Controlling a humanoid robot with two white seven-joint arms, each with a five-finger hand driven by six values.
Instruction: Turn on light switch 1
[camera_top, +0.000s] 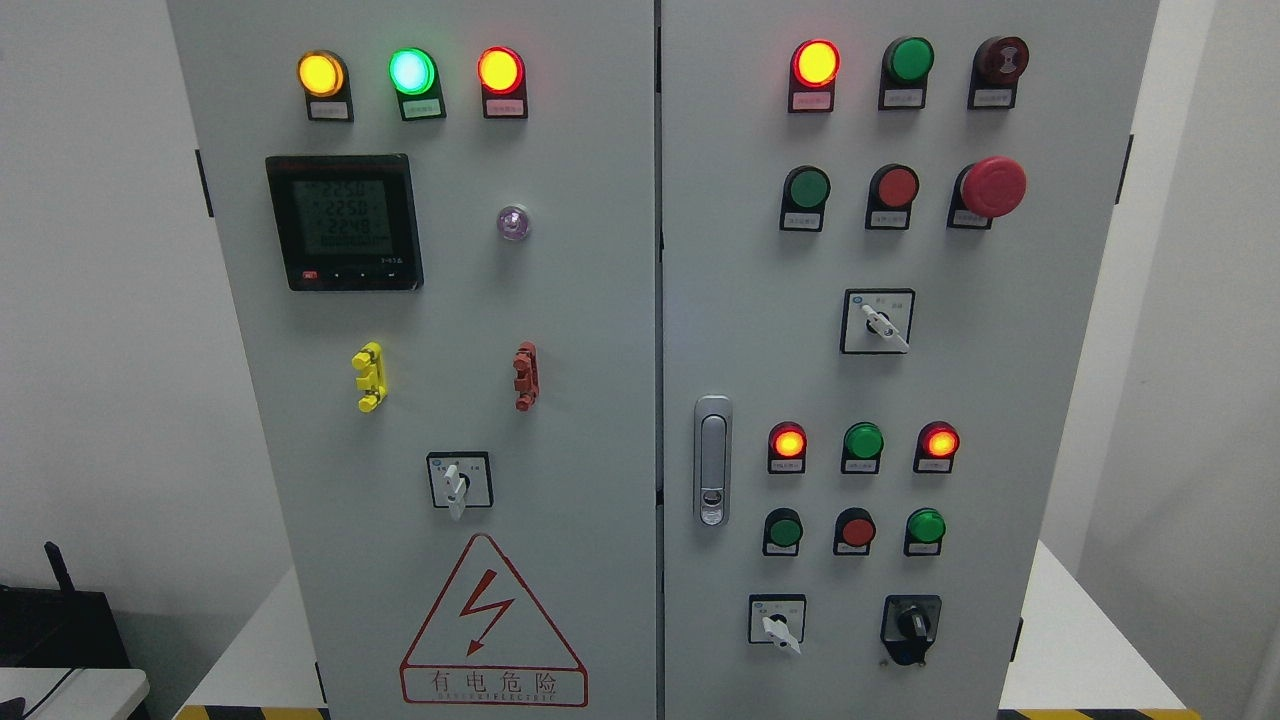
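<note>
Neither robot hand was in the head view at the time of inspection — no arm entered from the lower left or lower right, so nothing could be said of how the fingers stood or of anything held. The task had evidently not been started.

The grey control cabinet filled the view, with the door latch at the left edge of its right door serving here as the landmark. Labels were too small to read, so which control was "light switch 1" could not be confirmed. Candidates were the rotary selector switches: one below and to the left of the latch, on the left door; one above and to the right of it; one just below and to the right; and a black knob further right again, level with that last one. Rows of push buttons and lit indicator lamps sat right of the latch, near its height.

In my judgement any of these selectors would handle as a small, rigid, fixed control — no weight to carry, only a stiff detented turn. The narrow white lever offered little surface and would likely be smooth plastic; it should be pinched across its flat sides close to the hub and twisted, not pushed at the tip, where fingers might slip. The red mushroom stop button, well above and right of the latch, was to be avoided.
</note>
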